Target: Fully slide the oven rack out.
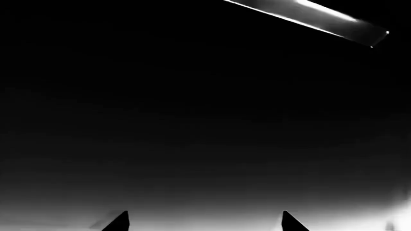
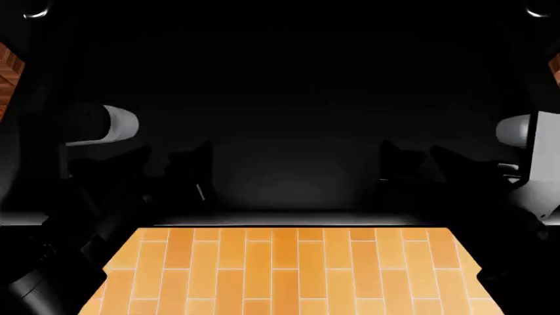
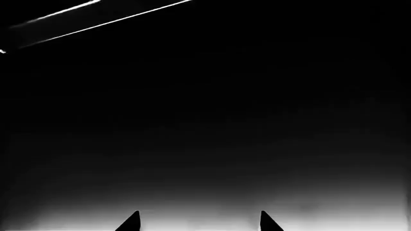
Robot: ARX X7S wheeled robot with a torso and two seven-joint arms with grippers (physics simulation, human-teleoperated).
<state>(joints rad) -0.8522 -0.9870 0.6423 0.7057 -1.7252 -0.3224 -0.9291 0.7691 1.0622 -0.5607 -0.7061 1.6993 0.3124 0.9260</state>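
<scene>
Everything ahead is very dark. In the head view a large black oven surface (image 2: 289,131) fills the upper part, and I cannot make out the oven rack on it. A pale glinting strip shows far ahead in the left wrist view (image 1: 321,19) and in the right wrist view (image 3: 96,21). I cannot tell whether it is the rack's front edge or a bar handle. My left gripper (image 2: 188,174) and right gripper (image 2: 407,167) are dark shapes held in front of the black surface. Both are open and empty, with fingertips (image 1: 119,222) (image 3: 132,222) wide apart.
Orange wood-plank floor (image 2: 289,269) shows below the black surface's straight lower edge (image 2: 289,223). My arms' pale joints sit at the left (image 2: 109,125) and right (image 2: 516,131). Small glints mark the top corners (image 2: 35,12).
</scene>
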